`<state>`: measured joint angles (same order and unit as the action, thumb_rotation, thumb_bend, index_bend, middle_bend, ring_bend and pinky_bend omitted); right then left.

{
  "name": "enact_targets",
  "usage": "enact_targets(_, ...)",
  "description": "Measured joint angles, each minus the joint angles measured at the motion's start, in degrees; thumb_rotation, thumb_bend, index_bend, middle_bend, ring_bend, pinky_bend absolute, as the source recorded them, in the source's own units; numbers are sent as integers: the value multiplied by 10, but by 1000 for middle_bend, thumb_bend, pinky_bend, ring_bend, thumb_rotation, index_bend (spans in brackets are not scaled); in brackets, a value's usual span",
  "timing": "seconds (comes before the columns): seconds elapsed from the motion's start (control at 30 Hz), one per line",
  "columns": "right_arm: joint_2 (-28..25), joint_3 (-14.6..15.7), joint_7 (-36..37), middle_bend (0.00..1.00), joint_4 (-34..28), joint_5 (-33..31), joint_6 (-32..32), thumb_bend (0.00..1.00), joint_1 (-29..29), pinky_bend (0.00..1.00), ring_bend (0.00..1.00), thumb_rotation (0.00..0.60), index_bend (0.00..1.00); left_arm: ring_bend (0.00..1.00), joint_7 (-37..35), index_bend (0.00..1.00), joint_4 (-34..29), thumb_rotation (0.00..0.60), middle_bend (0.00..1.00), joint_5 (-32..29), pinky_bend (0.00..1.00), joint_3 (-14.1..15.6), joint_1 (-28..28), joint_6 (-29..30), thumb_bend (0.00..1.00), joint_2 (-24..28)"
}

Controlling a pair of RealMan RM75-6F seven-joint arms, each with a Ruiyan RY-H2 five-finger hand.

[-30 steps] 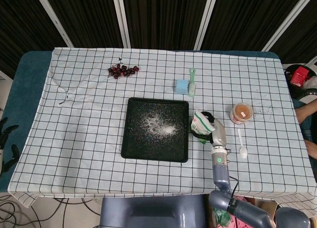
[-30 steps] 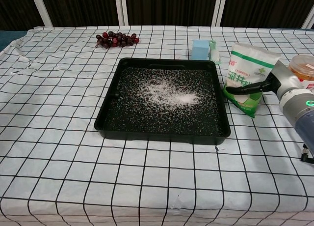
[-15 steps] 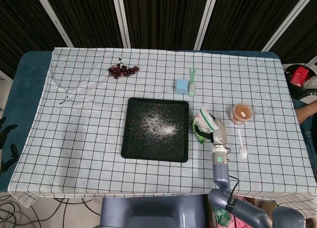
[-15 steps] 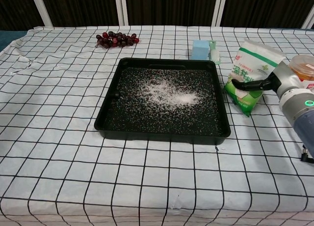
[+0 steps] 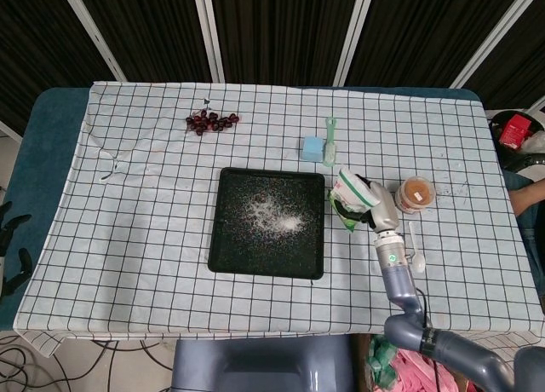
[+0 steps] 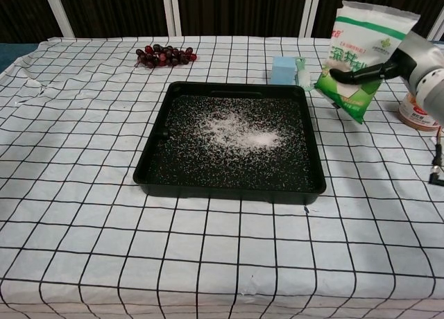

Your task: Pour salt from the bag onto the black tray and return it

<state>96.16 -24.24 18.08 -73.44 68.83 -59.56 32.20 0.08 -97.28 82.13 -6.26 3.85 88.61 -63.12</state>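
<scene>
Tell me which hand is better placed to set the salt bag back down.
Right. The right hand already holds the salt bag beside the black tray; the left hand hangs off the table's left side.

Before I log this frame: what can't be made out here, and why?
- Right hand: chest view cuts its body off at the right edge; the green-and-white salt bag hides the fingers behind it.
- Whether the bag's top is open: not visible in either view.
- Left hand: head view only, cut by the left edge, dark.
- Bag print: too small.
</scene>
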Motion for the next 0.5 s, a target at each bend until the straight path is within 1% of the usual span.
enact_targets(0.17, -101, 5, -39, 418, -94, -8, 91, 371, 19, 432, 515, 600, 505, 0, -1, 206, -2, 600, 26, 1, 18, 0, 0, 1, 650, 0)
enact_targets(0.27, -148, 8, -63, 418, -129, -21, 145, 365, 37, 432, 515, 600, 506, 0, -2, 206, -2, 600, 26, 1, 18, 0, -1, 1, 650, 1)
enact_targets(0.37, -187, 11, -95, 418, -154, -44, 194, 365, 63, 432, 515, 600, 506, 0, -2, 206, -3, 600, 26, 1, 18, 1, 0, 0, 650, 2)
enact_targets(0.5, -217, 20, -127, 418, -174, -82, 242, 365, 96, 432, 515, 600, 505, 0, -4, 206, -4, 600, 26, 0, 18, 0, 0, -1, 650, 2)
